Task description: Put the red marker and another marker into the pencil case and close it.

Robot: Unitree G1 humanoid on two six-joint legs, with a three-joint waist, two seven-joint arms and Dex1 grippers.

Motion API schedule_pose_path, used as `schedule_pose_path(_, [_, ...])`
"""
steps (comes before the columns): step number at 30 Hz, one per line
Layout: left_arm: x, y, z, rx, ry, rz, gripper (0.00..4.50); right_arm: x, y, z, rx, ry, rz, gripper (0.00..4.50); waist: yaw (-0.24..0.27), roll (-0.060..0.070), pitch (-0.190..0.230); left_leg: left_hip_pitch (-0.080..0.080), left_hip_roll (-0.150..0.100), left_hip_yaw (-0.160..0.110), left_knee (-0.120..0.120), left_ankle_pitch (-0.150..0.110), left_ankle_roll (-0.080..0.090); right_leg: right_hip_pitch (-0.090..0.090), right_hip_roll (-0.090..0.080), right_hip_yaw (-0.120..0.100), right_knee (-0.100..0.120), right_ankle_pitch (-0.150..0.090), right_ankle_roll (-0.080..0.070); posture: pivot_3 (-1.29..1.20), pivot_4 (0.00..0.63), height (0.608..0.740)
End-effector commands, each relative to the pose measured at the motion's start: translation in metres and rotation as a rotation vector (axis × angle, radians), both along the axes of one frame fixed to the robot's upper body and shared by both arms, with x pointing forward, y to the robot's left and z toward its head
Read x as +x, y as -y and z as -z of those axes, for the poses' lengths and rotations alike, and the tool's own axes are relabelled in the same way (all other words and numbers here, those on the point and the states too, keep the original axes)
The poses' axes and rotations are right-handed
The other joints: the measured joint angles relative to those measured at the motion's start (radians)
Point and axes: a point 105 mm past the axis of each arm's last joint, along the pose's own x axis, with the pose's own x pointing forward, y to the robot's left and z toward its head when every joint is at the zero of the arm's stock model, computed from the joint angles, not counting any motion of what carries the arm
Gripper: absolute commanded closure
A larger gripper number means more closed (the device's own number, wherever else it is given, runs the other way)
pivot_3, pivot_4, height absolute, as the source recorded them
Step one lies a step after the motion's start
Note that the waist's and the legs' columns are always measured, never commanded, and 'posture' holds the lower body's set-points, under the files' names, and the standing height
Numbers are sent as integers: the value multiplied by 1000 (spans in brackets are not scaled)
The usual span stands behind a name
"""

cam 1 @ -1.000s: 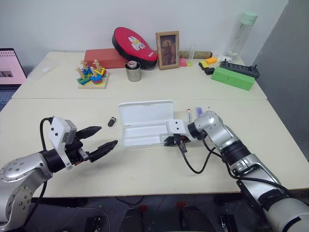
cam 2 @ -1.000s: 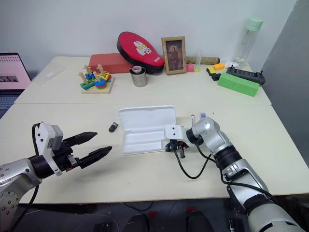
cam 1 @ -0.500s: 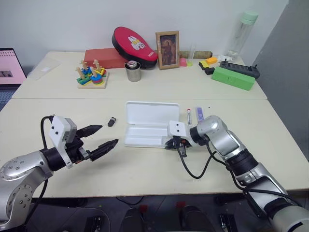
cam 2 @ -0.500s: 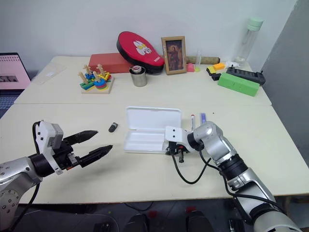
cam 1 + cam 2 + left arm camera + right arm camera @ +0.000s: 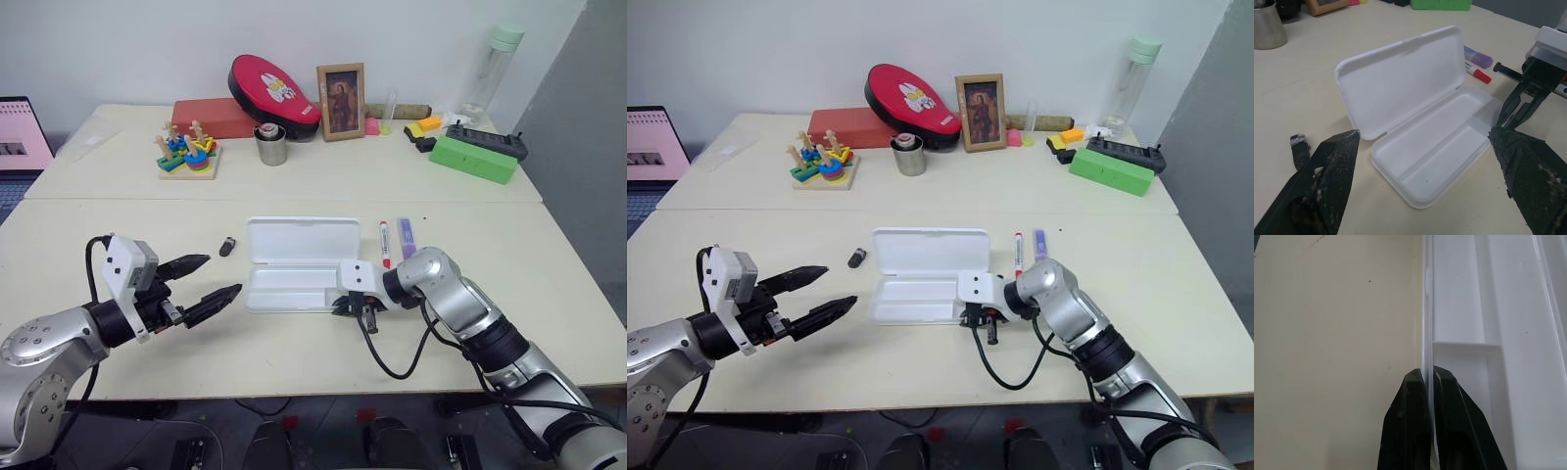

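White plastic pencil case [image 5: 299, 262] lying open in the middle of the near table [image 5: 118, 343], lid [image 5: 302, 238] raised on the far side, tray empty, with a small end compartment. Right gripper [image 5: 345, 305] at the tray's near right corner, fingers [image 5: 1415, 431] clenched on the thin rim of the tray wall, seen edge-on in the right wrist view. Red marker [image 5: 384, 244] flat on the table just right of the lid, red cap at the near end. Pale purple highlighter [image 5: 406, 232] beside it, a little further right, parallel and apart from it. Both outside the case. Left gripper [image 5: 204, 284] hovering off to the left of the case, fingers spread wide, grasping nothing. Small black object [image 5: 227, 246] on the table between left gripper and lid. Green box [image 5: 472, 158] well apart on the far table, to the right.
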Motion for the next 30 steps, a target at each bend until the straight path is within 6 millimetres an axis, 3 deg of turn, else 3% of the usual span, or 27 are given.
schedule_pose_path(1, [-1, 4, -8, 16, 30, 19, 0, -7, -4, -2, 16, -2, -31, 4472, 0, 0, 0, 0, 0, 0, 0, 0, 0, 0, 0, 0, 0, 0, 0, 0, 150, 740])
schedule_pose_path(9, [0, 6, -7, 15, 20, 38, 0, -4, -11, -28, 115, 24, -27, 2592, 0, 0, 0, 0, 0, 0, 0, 0, 0, 0, 0, 0, 0, 0, 0, 0, 150, 740])
schedule_pose_path(13, [1, 16, -7, 16, 13, 89, 0, -5, -8, -54, 194, 38, -11, 1738, 1, 0, 0, 0, 0, 0, 0, 0, 0, 0, 0, 0, 0, 0, 0, 0, 150, 740])
schedule_pose_path(16, [1, 24, -5, 28, 11, 132, 0, -2, 0, -70, 258, 35, 56, 1020, 6, 0, 0, -1, 0, 0, 0, 0, 0, -1, 0, 0, 0, 0, 0, 0, 150, 740])
schedule_pose_path(20, [4, 39, -6, 18, 17, 198, 0, 10, 26, -83, 314, 19, 264, 21, 13, -1, 0, -1, 0, 0, 0, 0, 0, -1, 0, 0, 0, 0, 0, 0, 150, 740])
schedule_pose_path(26, [20, 72, -7, -29, 46, 280, 0, 33, 70, -67, 276, 37, 608, 21, 22, -2, -1, -2, 0, 0, 0, 0, 0, -3, 0, 0, 0, 0, 0, 0, 150, 740])
schedule_pose_path(30, [23, 95, -6, -61, 51, 348, 0, 46, 81, -53, 291, 40, 819, 21, 17, -2, -1, -2, 0, 0, 0, 0, 0, -2, 0, 1, 0, 0, 0, 0, 150, 740])
